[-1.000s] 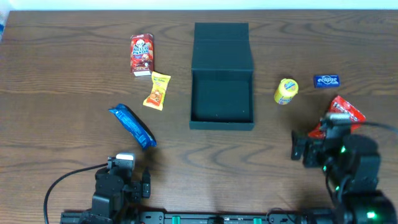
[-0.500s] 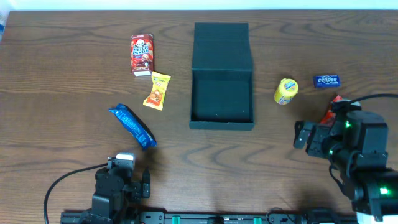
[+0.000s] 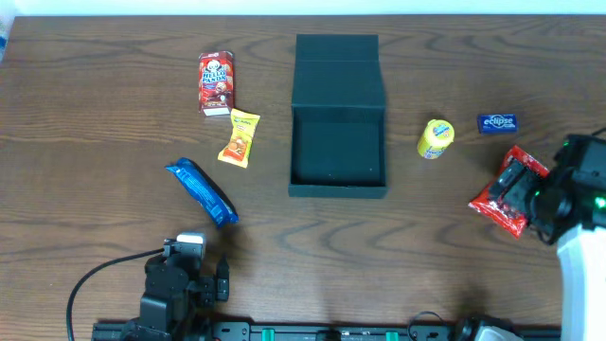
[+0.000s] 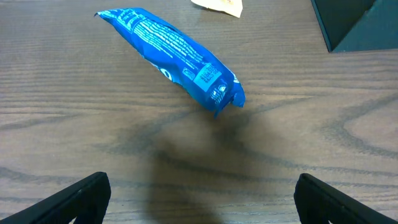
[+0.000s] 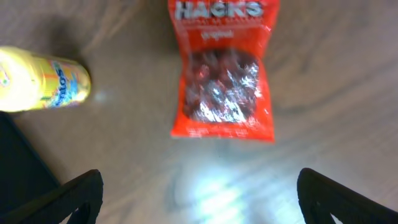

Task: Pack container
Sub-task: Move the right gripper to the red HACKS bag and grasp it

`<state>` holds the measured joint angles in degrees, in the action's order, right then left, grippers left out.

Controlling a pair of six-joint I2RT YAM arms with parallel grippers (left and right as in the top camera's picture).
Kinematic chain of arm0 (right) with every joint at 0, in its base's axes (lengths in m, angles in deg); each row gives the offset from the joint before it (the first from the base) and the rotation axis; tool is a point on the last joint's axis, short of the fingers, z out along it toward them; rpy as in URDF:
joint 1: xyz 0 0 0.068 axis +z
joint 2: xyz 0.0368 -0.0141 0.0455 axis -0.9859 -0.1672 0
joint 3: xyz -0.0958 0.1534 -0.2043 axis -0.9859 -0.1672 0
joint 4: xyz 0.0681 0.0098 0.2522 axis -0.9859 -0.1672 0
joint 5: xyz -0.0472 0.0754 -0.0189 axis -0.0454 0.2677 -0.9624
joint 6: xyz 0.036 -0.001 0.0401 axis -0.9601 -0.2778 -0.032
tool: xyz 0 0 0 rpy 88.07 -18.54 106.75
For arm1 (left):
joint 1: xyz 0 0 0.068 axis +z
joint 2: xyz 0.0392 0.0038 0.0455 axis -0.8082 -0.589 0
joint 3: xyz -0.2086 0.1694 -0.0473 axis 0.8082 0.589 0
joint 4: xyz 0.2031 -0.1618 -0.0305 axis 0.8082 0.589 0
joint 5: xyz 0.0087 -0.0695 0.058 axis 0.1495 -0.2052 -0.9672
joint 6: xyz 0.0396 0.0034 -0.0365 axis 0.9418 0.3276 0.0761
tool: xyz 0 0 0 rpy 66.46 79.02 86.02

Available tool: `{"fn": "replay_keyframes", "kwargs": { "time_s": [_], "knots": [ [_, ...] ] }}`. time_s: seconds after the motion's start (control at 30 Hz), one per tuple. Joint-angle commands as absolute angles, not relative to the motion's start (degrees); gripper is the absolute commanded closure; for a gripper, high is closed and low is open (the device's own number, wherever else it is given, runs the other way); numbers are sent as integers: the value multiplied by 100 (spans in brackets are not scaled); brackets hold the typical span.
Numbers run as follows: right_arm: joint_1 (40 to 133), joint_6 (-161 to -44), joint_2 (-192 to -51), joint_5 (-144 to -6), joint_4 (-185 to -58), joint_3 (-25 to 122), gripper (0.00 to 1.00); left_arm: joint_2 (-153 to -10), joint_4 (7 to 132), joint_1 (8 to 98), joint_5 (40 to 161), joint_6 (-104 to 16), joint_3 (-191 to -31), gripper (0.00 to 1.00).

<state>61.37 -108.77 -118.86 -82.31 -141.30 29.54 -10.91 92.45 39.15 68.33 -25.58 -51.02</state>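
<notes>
1. The right gripper [image 5: 198,186], jaws spread wide and holding nothing, has swung rightward in the last second. It now faces the red Hacks packet [image 5: 222,74].
2. The left gripper [image 4: 199,194], also released, has stayed by the blue packet [image 4: 171,56].
3. The container [image 3: 338,142] lies open and empty mid-counter, well left of the red packet. A first pick looks lined up, with nothing packed yet.

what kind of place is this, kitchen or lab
Probably a robot lab bench: a left arm and right arm at a wooden table, with the open container and a blue packet staged on it.
</notes>
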Motion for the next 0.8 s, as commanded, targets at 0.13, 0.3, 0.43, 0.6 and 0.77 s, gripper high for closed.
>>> {"fn": "replay_keyframes", "kwargs": {
  "time_s": [0.13,0.3,0.43,0.6,0.77],
  "knots": [
    [5822,-10368,-12843,-7678,-13418,3037,1,-1054,9341,3944,6922,-2521,-4925,5],
    [5833,-10311,-13466,-7969,-13063,3035,1,-1054,9341,3944,6922,-2521,-4925,5],
    [5824,-10311,-13671,-8445,-13079,3022,1,-1054,9341,3944,6922,-2521,-4925,5],
    [5776,-10313,-13848,-8430,-12948,2937,1,-1054,9341,3944,6922,-2521,-4925,5],
    [5599,-10293,-13883,-8375,-12355,2563,1,-1054,9341,3944,6922,-2521,-4925,5]
  ]
}}
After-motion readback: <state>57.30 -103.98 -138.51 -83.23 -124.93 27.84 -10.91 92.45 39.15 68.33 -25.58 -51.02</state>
